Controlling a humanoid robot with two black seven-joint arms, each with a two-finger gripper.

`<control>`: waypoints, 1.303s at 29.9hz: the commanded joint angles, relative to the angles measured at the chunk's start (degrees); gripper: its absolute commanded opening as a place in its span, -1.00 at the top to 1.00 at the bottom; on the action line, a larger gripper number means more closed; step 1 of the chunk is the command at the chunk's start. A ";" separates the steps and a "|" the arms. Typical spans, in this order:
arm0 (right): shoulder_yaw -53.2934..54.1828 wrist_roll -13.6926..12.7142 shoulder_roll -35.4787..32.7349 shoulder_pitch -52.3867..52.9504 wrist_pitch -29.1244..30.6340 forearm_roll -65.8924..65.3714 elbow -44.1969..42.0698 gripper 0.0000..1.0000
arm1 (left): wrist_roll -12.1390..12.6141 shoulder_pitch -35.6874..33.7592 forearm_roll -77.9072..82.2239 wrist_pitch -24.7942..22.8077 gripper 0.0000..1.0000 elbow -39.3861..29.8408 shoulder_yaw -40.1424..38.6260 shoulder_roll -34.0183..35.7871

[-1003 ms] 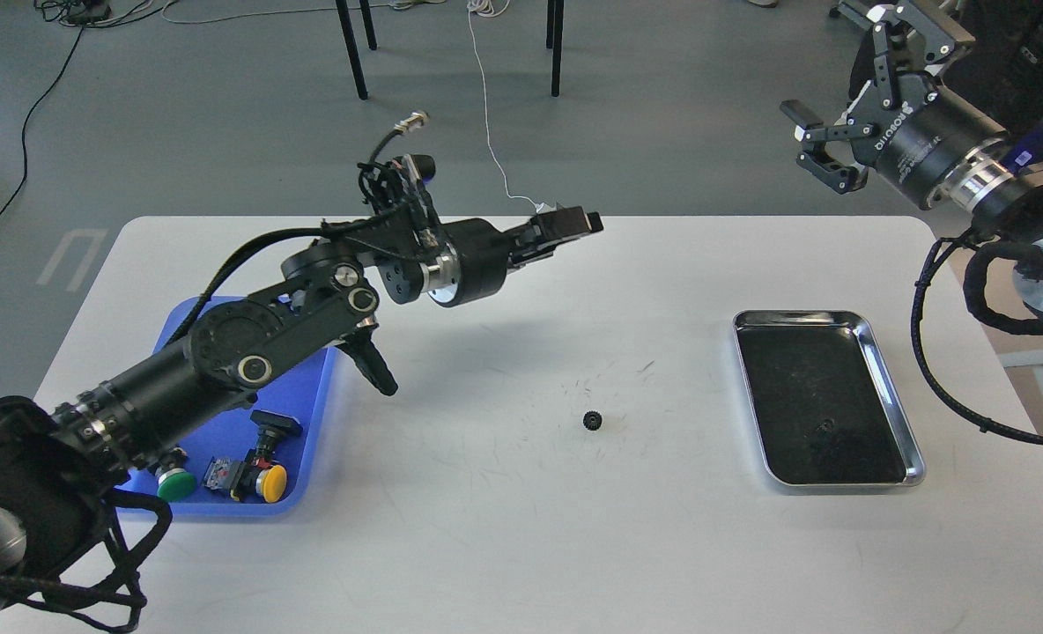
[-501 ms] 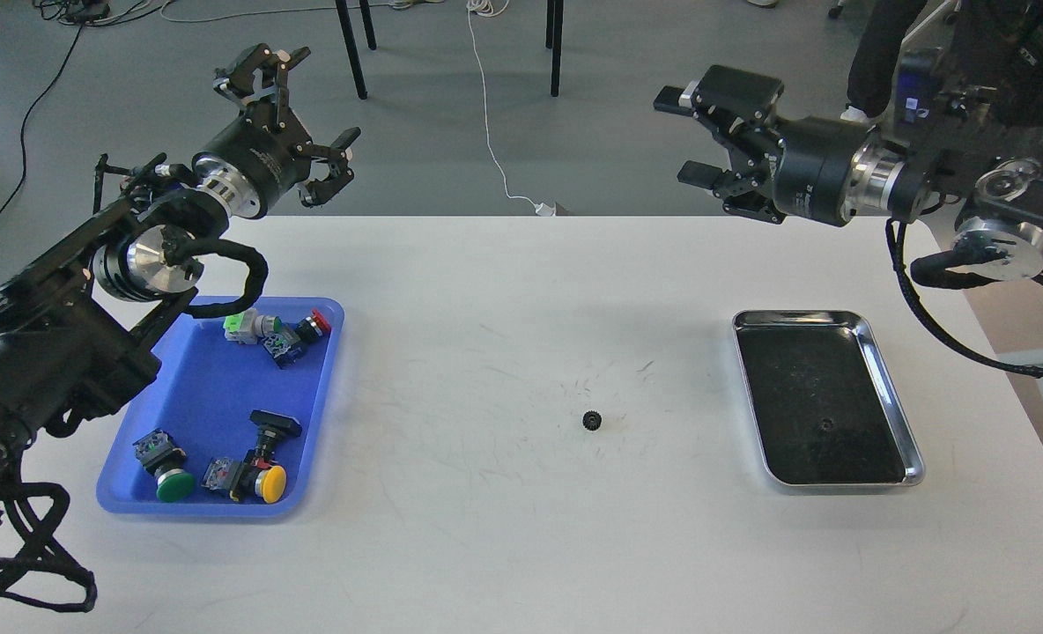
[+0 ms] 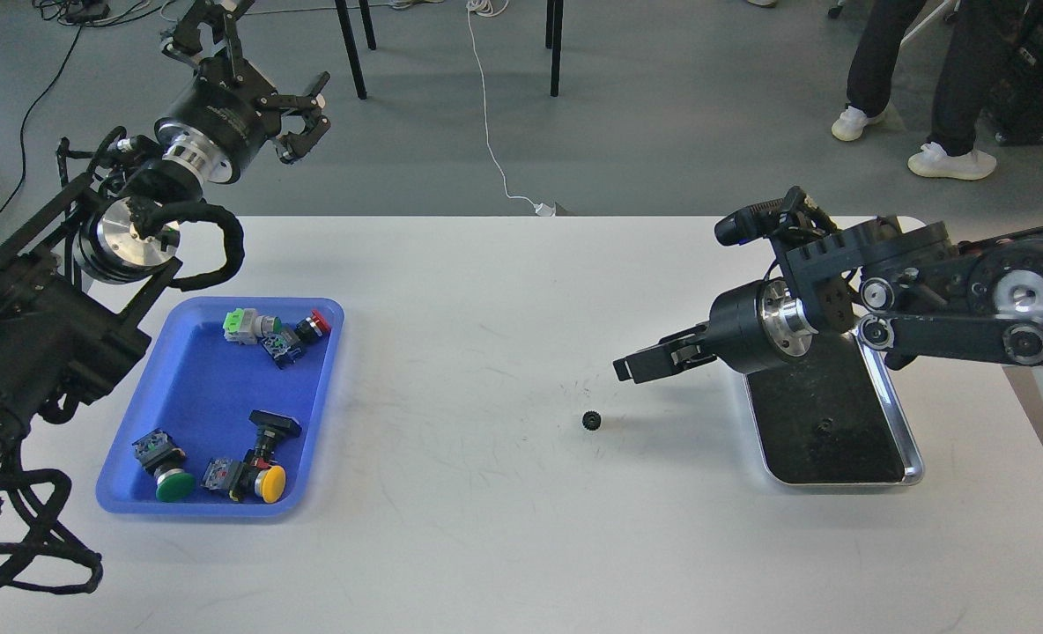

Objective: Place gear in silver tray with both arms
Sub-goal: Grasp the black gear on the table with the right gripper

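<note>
A small black gear [image 3: 590, 420] lies on the white table [image 3: 504, 546] near its middle. The silver tray [image 3: 907, 431] stands at the right, its far end partly hidden by my right arm. My right gripper [image 3: 620, 371] points left, low over the table, just up and right of the gear and apart from it. It is seen side-on, so its fingers cannot be told apart. My left gripper [image 3: 270, 48] is open and empty, raised high at the far left beyond the table's back edge.
A blue plastic tray [image 3: 196, 370] with several push-button switches sits at the left. A person's legs [image 3: 918, 79] and chair legs stand on the floor behind the table. A white cable runs to the table's back edge.
My right arm has swung down from high at the back to low over the table beside the gear. My left gripper has risen a lot and swung to the far left. The gear has not moved.
</note>
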 commanded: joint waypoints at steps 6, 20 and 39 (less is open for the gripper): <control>-4.38 0.25 9.61 -1.18 -1.75 -0.81 -4.63 -0.22 | -0.03 -0.11 0.22 -0.26 -0.95 -2.66 0.02 0.44; -4.65 3.33 20.78 -7.77 -10.72 -0.98 -15.00 -0.41 | 0.06 -0.02 0.48 -0.26 -0.95 -3.11 0.37 0.88; -9.57 3.33 21.84 -10.06 -10.81 -4.94 -18.70 -0.26 | 0.06 0.07 0.48 -0.18 -0.95 -3.11 0.19 1.32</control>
